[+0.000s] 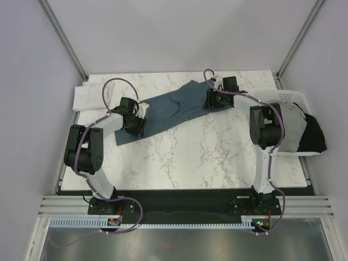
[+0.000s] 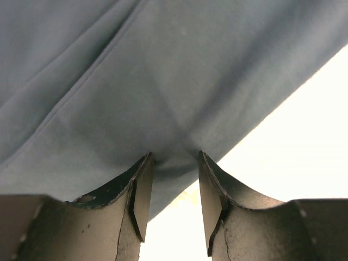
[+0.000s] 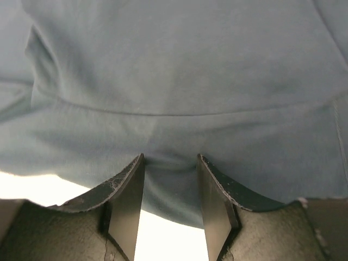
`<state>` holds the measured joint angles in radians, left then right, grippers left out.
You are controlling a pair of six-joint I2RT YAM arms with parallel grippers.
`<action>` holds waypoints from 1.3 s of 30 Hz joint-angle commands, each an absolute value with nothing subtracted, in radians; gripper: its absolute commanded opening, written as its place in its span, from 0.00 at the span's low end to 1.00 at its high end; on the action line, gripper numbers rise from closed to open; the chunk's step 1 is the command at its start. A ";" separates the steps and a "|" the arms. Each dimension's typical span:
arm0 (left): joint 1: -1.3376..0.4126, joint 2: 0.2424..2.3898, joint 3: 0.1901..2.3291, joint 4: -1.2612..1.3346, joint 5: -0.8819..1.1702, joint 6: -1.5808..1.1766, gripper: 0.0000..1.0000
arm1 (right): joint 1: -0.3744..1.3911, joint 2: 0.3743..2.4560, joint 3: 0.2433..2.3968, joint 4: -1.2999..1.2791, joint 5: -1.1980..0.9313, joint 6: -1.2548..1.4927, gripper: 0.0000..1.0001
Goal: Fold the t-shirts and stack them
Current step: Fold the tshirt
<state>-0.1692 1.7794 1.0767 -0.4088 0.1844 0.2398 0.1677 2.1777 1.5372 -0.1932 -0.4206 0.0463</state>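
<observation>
The dark slate-blue t-shirt [image 1: 174, 109] lies stretched out diagonally across the back of the marble table. My left gripper [image 1: 135, 123] is at its lower-left end. In the left wrist view its jaws stand parted, tips [image 2: 173, 159] pressed down on the shirt's edge [image 2: 163, 81], with bare table showing between the fingers. My right gripper [image 1: 213, 99] is at the shirt's upper-right end, jaws also parted, tips [image 3: 171, 159] over the shirt's hem [image 3: 179, 81]. A white t-shirt [image 1: 89, 97] lies at the back left. A light grey t-shirt [image 1: 293, 126] and a black one [image 1: 315, 137] lie in the basket.
The white slatted basket [image 1: 287, 95] stands at the table's right edge beside the right arm. The marble tabletop [image 1: 185, 157] is bare in front of the blue shirt. Frame posts rise at both back corners.
</observation>
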 commanded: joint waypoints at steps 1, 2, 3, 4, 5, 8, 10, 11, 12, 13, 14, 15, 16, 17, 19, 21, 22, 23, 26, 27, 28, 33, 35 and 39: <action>-0.201 1.735 0.990 -0.525 0.150 0.281 0.46 | 0.169 2.244 1.623 -0.256 -0.396 0.072 0.51; -0.207 1.712 0.973 -0.526 0.161 0.284 0.45 | 0.169 2.253 1.661 -0.256 -0.390 0.090 0.51; -0.212 1.701 0.965 -0.526 0.164 0.290 0.45 | 0.169 2.264 1.683 -0.267 -0.390 0.095 0.51; -0.222 1.692 0.960 -0.526 0.166 0.293 0.45 | 0.169 2.295 1.709 -0.276 -0.387 0.100 0.51; -0.225 1.684 0.956 -0.528 0.173 0.299 0.45 | 0.169 2.309 1.765 -0.290 -0.376 0.103 0.51; -0.233 1.629 0.972 -0.541 0.196 0.308 0.43 | 0.169 2.327 1.828 -0.322 -0.359 0.100 0.51; -0.233 1.553 0.995 -0.551 0.192 0.313 0.43 | 0.169 2.265 1.790 -0.305 -0.356 0.092 0.51; -0.233 1.525 1.005 -0.552 0.189 0.319 0.44 | 0.169 2.237 1.772 -0.292 -0.354 0.091 0.51; -0.233 1.502 1.015 -0.549 0.181 0.334 0.44 | 0.169 2.203 1.749 -0.264 -0.344 0.087 0.51; -0.232 1.465 1.035 -0.545 0.169 0.344 0.45 | 0.169 2.136 1.697 -0.247 -0.339 0.090 0.51; -0.232 1.454 1.043 -0.535 0.134 0.353 0.45 | 0.169 2.100 1.671 -0.227 -0.337 0.095 0.51; -0.232 1.447 1.049 -0.514 0.114 0.379 0.46 | 0.170 2.041 1.643 -0.191 -0.342 0.103 0.52; -0.232 1.450 1.058 -0.502 0.094 0.393 0.46 | 0.170 2.014 1.600 -0.177 -0.345 0.123 0.52; -0.232 1.459 1.063 -0.491 0.054 0.414 0.46 | 0.169 1.993 1.580 -0.157 -0.348 0.135 0.52; -0.232 1.503 1.080 -0.473 0.026 0.434 0.46 | 0.169 1.947 1.531 -0.144 -0.363 0.161 0.52; -0.230 1.535 1.081 -0.453 0.002 0.446 0.46 | 0.169 1.922 1.499 -0.127 -0.371 0.190 0.52; -0.232 1.552 1.078 -0.430 0.005 0.451 0.45 | 0.169 1.914 1.458 -0.117 -0.377 0.199 0.52; -0.230 1.584 1.080 -0.422 0.003 0.451 0.45 | 0.170 1.911 1.438 -0.091 -0.379 0.202 0.52; -0.230 1.643 1.078 -0.391 0.003 0.445 0.45 | 0.167 1.922 1.393 -0.077 -0.377 0.192 0.52; -0.230 1.657 1.075 -0.379 0.003 0.445 0.44 | 0.169 1.931 1.384 -0.065 -0.380 0.181 0.52; -0.230 1.667 1.074 -0.370 -0.021 0.445 0.44 | 0.169 1.934 1.362 -0.052 -0.380 0.179 0.52; -0.230 1.732 1.069 -0.328 -0.057 0.462 0.43 | 0.169 1.957 1.330 0.044 -0.388 0.195 0.52; -0.230 1.743 1.063 -0.325 -0.055 0.463 0.43 | 0.169 1.977 1.339 0.064 -0.382 0.213 0.52; -0.232 1.772 1.063 -0.363 -0.043 0.460 0.43 | 0.170 2.035 1.376 0.075 -0.370 0.236 0.52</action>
